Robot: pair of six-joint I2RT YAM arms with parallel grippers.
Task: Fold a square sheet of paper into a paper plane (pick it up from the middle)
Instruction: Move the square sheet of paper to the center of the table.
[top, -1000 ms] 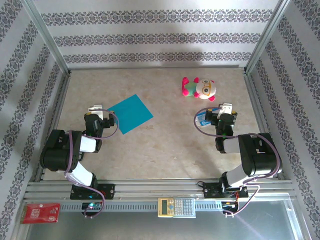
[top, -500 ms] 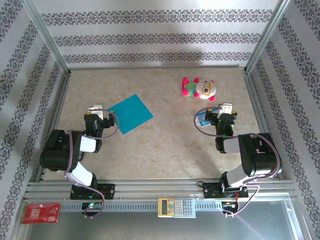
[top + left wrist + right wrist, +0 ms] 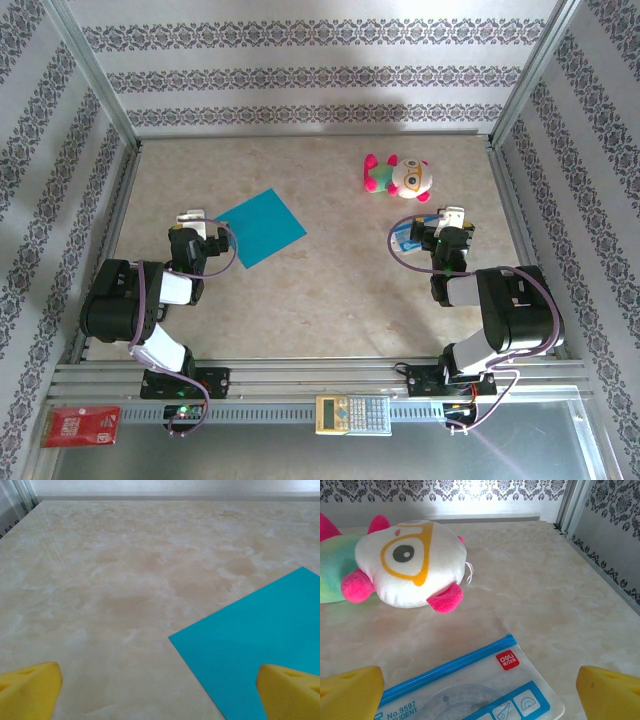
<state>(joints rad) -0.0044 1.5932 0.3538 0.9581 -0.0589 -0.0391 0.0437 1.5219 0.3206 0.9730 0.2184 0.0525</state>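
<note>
We note nothing has moved: left gripper point(image 3: 160, 686) and right gripper point(image 3: 480, 687) remain released and empty, the square sheet of paper point(image 3: 261, 227) lies flat left of centre, so pickup has not begun

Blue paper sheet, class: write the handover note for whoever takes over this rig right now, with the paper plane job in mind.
Left jaws: open, empty, low at the left corner of the paper sheet.
Right jaws: open, empty, over a printed pouch, near the plush toy.
Sheet: flat and unfolded on the table, left of centre.
Done: nothing folded, no grasp.
Left: pick the sheet up from the middle, then fold the plane.
</note>
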